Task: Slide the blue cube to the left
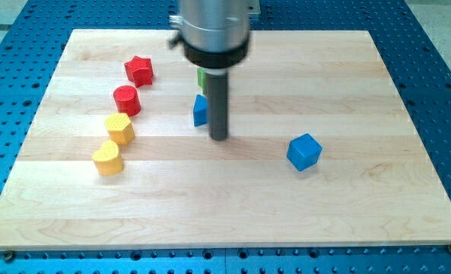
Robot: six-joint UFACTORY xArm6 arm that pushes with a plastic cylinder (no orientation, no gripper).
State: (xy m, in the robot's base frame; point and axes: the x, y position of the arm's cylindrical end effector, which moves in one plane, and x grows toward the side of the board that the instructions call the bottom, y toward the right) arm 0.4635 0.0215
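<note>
On the table [233,205], the blue cube [304,151] lies right of centre, alone. My tip [219,138] is near the centre, well left of this cube. A second blue block [200,111] touches the rod's left side, and a green block [201,76] lies behind it toward the top edge. Toward the left edge, a red star [139,71], red cylinder [126,100], yellow hexagon [120,128] and yellow heart [108,159] form a line.

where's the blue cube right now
The blue cube sits alone right of centre on the board, to the right of my tip.

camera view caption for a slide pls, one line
My tip moves mid-board beside a partly hidden blue block, well to the view's left of the blue cube it must slide left.
</note>
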